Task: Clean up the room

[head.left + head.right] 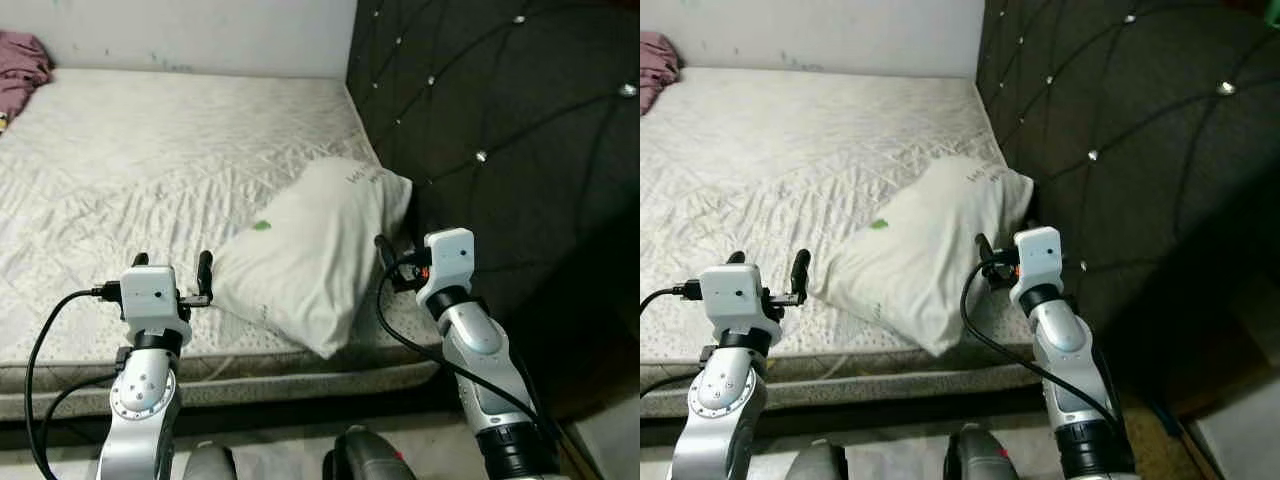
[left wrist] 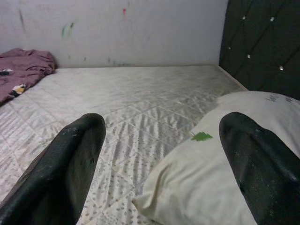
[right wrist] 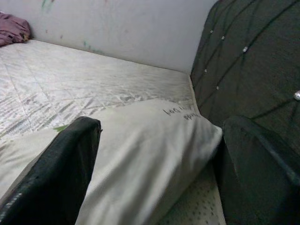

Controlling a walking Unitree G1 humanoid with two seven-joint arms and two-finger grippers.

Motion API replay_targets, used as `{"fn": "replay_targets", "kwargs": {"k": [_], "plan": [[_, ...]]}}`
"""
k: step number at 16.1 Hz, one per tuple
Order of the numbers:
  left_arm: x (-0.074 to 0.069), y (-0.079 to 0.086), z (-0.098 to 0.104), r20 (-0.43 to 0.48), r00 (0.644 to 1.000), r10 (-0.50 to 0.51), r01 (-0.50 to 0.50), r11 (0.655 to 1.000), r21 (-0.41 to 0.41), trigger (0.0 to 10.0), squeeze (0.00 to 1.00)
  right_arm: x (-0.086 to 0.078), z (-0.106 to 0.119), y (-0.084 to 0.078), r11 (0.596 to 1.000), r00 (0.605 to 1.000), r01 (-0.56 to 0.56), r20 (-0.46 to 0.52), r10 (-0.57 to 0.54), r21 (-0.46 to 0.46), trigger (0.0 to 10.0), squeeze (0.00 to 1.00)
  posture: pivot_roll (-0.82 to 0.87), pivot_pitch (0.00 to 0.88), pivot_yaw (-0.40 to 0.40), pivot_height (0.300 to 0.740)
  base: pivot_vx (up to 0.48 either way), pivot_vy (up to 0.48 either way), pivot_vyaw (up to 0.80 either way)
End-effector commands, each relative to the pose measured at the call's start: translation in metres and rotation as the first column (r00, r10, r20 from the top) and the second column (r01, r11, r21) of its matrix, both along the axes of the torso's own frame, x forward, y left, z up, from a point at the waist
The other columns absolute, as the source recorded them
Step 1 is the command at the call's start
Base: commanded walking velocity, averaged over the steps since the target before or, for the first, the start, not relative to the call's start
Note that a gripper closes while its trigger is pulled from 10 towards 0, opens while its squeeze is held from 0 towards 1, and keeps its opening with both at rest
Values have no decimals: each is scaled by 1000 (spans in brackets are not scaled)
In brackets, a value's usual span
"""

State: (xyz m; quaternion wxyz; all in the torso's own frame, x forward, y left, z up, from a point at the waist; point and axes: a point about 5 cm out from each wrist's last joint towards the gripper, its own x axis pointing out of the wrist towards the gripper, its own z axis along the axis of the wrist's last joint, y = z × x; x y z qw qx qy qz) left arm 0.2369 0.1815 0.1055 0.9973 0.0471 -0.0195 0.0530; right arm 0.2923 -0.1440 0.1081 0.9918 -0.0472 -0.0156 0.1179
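Pillow (image 1: 305, 250) first, since it lies nearest both arms: it sits askew at the near corner of the bed (image 1: 140, 160), just ahead of the left end effector (image 1: 172, 268) and close beside the right end effector (image 1: 388, 252), with its far end pushed against the dark tufted headboard (image 1: 500, 120). It looks soft, light and loosely stuffed, so I'd expect it to sag and fold when lifted rather than keep its shape. The cover seems a smooth cotton that could slide between hard black fingers. A pinch on a corner or a bunched edge looks safest; the near corner overhanging the mattress edge, between the 2 arms, seems the easiest to reach.

Both end effectors have their 2 fingers spread apart and hold nothing. From the left wrist, the fingers frame the pillow's near side with its small green mark (image 2: 202, 136); from the right wrist, they straddle the pillow's upper end.

Farther off, beyond the left end effector, a purple cloth (image 1: 22, 70) lies bunched at the far corner of the bed against the wall, cut off by the frame, so I can't tell what it is or how much of it there is. Dark writing on the pillow is too small to read. Whatever lies behind the pillow, against the headboard, is hidden.
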Motion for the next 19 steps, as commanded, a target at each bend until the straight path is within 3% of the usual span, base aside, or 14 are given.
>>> {"fn": "replay_targets", "kwargs": {"k": [1, 19], "plan": [[0, -1, 5, 27, 1000, -3, 3, 1000, -1, 10000, 0, 1, 2, -1, 1000, 1000, -8, 5, 8, -9, 10000, 0, -45, 22, -66, 676, 0, 0, 0], [0, -3, 5, 31, 999, -18, 18, 1000, -4, 10000, 0, 3, 3, 1, 1000, 1000, -13, 6, 13, -16, 10000, 0, -47, 27, -69, 676, 277, 0, 0]]}}
